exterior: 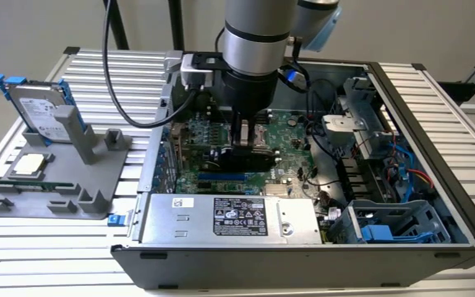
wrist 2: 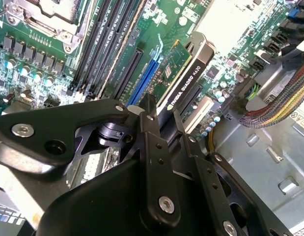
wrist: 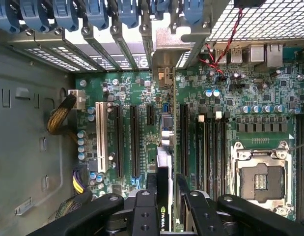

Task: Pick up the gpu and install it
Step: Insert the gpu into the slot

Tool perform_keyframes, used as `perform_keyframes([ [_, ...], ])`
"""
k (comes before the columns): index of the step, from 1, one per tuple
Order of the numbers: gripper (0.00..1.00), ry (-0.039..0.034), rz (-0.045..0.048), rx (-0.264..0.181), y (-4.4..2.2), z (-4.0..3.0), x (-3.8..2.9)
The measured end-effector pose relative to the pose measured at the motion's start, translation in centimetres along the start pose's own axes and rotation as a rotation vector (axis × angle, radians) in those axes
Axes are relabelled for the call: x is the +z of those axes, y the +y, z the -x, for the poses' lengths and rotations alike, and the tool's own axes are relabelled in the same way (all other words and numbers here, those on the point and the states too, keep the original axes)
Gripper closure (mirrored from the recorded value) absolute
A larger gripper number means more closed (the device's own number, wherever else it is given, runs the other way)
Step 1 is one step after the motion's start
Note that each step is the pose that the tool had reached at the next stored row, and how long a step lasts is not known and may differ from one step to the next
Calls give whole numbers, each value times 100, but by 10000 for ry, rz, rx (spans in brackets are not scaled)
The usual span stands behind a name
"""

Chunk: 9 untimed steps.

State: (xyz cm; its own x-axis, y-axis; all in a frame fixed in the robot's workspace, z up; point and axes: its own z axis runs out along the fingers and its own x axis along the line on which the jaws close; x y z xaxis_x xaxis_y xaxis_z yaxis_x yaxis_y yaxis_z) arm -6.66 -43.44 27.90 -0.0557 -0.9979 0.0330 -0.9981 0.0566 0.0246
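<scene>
The gpu (wrist 2: 187, 83) is a flat card with a black shroud on one face and a green board on the other. It stands on edge inside the open computer case (exterior: 435, 185), over the green motherboard (exterior: 291, 133). My gripper (wrist 2: 164, 125) is shut on its upper edge, one black finger on each face. In the first wrist view the gpu (wrist: 164, 169) lies along the expansion slots, between the gripper (wrist: 166, 189) fingers. The card sits beside a blue slot (wrist 2: 144, 81). I cannot tell whether its lower edge touches the board. In the exterior view the gripper (exterior: 242, 139) reaches down into the case.
A silver power supply (exterior: 229, 216) lies along the case's near side, with a blue drive cage (exterior: 394, 226) at the exterior view's right. Cables (wrist 2: 277, 110) hang close to the card. Outside the case, a grey stand (exterior: 56, 173) holds a hard drive (exterior: 39, 111).
</scene>
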Motion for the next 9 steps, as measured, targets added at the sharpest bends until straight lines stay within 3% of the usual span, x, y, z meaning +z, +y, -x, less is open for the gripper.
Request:
perform_keyframes([
  [6, 100, 1, 0, 0, 48, 0, 73],
  [9, 100, 2, 1, 0, 59, 5, 79],
])
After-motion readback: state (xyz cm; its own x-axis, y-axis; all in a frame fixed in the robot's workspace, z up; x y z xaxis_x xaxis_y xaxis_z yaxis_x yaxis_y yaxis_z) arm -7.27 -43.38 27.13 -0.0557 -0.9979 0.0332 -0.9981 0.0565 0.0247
